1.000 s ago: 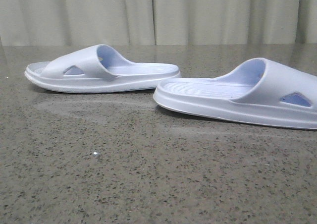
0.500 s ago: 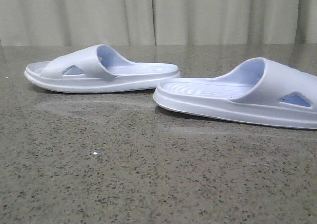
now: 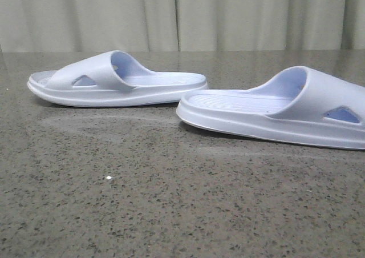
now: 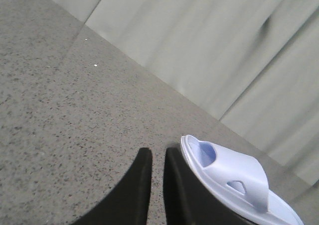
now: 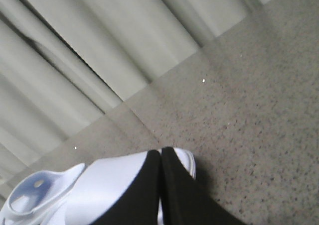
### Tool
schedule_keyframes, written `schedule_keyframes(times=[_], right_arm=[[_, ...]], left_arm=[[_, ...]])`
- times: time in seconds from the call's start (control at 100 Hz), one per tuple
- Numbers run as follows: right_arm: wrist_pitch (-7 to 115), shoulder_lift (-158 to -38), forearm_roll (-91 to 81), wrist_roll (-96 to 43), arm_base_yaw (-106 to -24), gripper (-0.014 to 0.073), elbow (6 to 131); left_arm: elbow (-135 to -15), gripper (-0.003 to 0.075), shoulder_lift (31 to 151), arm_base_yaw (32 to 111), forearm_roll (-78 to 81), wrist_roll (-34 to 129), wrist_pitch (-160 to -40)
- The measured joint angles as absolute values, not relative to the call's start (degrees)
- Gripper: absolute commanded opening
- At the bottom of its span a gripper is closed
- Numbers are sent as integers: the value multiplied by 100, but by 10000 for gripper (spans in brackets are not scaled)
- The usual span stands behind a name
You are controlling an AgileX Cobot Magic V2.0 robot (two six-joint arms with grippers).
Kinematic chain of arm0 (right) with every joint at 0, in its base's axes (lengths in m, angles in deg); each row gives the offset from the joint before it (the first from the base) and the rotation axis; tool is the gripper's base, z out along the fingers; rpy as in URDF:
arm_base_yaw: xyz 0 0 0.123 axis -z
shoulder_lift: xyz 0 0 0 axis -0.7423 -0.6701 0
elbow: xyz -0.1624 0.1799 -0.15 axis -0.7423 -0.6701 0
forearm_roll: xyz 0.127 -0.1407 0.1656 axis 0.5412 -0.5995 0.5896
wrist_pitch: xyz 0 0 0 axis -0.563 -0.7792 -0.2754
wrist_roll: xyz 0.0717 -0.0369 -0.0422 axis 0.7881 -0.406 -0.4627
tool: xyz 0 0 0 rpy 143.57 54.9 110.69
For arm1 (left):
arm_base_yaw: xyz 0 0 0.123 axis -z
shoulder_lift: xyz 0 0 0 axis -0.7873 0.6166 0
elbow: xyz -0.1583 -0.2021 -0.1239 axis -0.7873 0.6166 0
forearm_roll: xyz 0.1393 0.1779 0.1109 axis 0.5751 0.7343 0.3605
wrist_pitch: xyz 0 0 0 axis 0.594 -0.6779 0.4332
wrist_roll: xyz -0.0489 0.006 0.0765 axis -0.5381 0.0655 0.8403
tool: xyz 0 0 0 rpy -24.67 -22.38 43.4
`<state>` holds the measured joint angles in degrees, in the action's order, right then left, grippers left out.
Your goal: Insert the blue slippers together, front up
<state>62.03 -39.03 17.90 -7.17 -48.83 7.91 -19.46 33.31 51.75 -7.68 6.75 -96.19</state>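
Left slipper (image 3: 117, 80) unmoved — curtain (image 3: 182, 17) behind

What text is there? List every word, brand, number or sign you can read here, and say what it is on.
None: no view shows any readable text.
Left slipper: plain moulded foam, no logo or size mark visible.
Right slipper: the same, only ribbing and a triangular cut-out.
Table: speckled stone, no labels.
Curtain: plain folds.
Left claw and right claw: bare black, unmarked.
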Motion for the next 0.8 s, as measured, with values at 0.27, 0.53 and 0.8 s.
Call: schedule_keyframes(times=[0.27, 0.53, 0.8], right_arm=[[5245, -5300, 982, -717, -4883, -78, 1853], [4251, -7600, 308, -717, -4883, -65, 3102], [3860, -8698, 232, -717, -4883, 307, 3691]], left_arm=[[-3560, 15, 4941, 5175, 973, 688, -10666], [-4733, 31, 6845, 5175, 1333, 1059, -11277], [-4862, 347, 7500, 5175, 1125, 1085, -11269]])
